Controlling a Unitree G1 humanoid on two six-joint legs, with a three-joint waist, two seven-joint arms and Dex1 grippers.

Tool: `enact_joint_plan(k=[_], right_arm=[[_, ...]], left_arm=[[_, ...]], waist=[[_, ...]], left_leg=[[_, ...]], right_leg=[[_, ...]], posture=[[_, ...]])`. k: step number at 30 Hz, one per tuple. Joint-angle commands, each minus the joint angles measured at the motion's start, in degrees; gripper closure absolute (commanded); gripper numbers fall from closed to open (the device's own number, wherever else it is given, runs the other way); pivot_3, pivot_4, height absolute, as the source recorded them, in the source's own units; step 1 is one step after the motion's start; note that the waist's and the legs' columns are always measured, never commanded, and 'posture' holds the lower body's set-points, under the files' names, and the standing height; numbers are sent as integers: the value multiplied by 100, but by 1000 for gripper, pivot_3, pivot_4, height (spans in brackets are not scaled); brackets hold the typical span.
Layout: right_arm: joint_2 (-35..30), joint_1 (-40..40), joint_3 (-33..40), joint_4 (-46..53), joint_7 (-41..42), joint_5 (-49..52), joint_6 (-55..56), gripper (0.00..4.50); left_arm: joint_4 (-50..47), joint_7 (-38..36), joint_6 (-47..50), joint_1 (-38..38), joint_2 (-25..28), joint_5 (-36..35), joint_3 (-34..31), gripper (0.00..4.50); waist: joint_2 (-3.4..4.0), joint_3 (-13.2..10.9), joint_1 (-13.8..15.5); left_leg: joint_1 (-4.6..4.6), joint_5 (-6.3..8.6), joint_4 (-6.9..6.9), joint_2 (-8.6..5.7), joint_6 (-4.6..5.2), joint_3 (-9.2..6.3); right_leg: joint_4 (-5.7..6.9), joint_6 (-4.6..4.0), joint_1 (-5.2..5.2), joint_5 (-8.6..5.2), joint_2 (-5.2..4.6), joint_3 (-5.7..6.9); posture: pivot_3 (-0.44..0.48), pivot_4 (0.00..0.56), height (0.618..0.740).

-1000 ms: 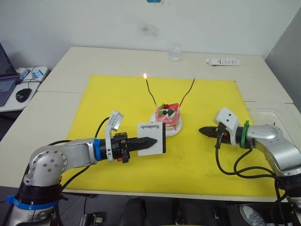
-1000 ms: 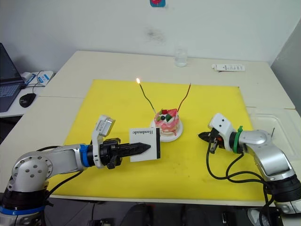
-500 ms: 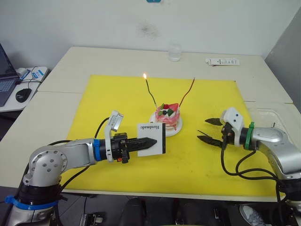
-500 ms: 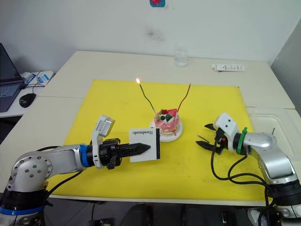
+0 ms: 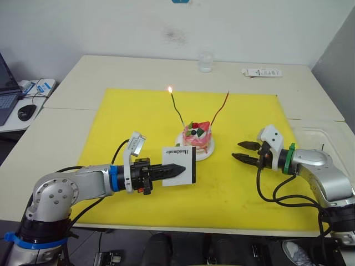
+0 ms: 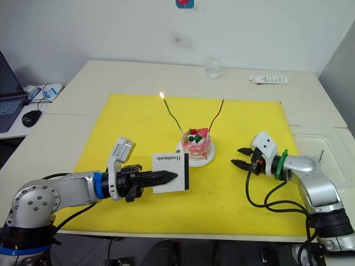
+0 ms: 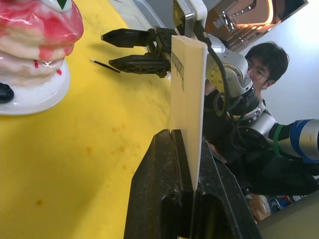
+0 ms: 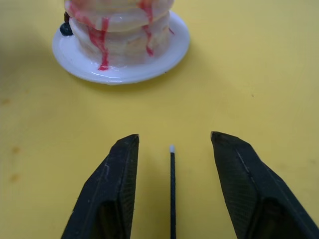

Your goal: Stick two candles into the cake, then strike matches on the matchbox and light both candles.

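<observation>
Both candles stand in the cake [image 5: 197,134], which sits on its white plate [image 5: 206,154] near the middle of the yellow mat [image 5: 138,111] on the counter [image 5: 83,72]. The green candle [image 5: 178,111] leans left and carries a small flame at its tip; the red candle [image 5: 220,109] leans right and shows no flame, so one lighting step appears to remain. The left claw [image 5: 176,167] is clamped on the matchbox [image 5: 179,164], holding it upright on edge just in front of and to the left of the cake, with the "Handmade" face toward the camera. In the left wrist view the left claw's fingers [image 7: 154,189] pinch the box by its two broad faces. This upright, braced hold probably keeps the black striking strip exposed and steady for a stroke from the other arm. The right claw [image 5: 241,151] is on the right of the cake, low over the mat, pointing left toward the plate, its fingers spread moderately and gripping nothing. In the right wrist view a match [image 8: 172,189] lies flat on the mat between the two fingers, touching neither, its pale tip toward the plate. The fingers straddle the stick along its length, an alignment that suits closing on it for pickup. The thin stick lying flush on the mat may slip or roll when pinched.
</observation>
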State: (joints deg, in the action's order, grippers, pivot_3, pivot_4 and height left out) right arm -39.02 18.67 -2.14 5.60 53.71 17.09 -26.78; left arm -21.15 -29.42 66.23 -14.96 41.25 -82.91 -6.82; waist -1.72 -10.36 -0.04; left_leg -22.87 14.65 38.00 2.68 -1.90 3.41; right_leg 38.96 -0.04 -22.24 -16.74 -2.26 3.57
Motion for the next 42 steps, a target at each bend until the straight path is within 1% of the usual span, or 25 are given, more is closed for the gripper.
enact_joint_plan(k=[1,8,15,18,22,42], right_arm=[[77,-62,120,-190,16,30,332,1970],[147,-197,76,-703,-131,-286,918,1970],[374,-177,151,-805,-59,-83,924,1970],[418,-158,111,-886,-38,-136,1031,2580],[402,-119,12,-906,-114,-300,1069,3922],[467,-159,-127,-939,-121,-364,1065,3922]], left_arm=[[-181,-38,-33,-7,-11,-138,-54,4500],[-235,15,-29,54,14,-217,-83,4500],[-214,-1,-20,14,36,-238,-55,4500],[-214,-5,-17,-10,36,-241,-40,4500],[-219,-10,-11,-11,46,-241,-40,4500],[-244,1,-22,23,56,-242,-53,4500]], waist=[[0,0,-1],[0,0,-2],[0,0,-3],[0,0,-3],[0,0,-3],[0,0,-5]], left_leg=[[-1,0,1,-1,1,1],[2,0,1,1,1,1],[4,-1,2,2,-1,0],[4,-1,2,2,-1,0],[4,-1,2,2,-1,0],[7,0,2,2,-1,0]], right_leg=[[0,0,0,0,-1,-1],[3,0,0,0,0,-1],[5,-1,1,1,1,0],[4,-1,1,1,1,-1],[5,-1,1,1,1,0],[5,-1,3,1,1,-1]], posture=[[0,150,740],[0,150,740],[0,150,740],[0,150,740],[0,150,740],[0,150,740]])
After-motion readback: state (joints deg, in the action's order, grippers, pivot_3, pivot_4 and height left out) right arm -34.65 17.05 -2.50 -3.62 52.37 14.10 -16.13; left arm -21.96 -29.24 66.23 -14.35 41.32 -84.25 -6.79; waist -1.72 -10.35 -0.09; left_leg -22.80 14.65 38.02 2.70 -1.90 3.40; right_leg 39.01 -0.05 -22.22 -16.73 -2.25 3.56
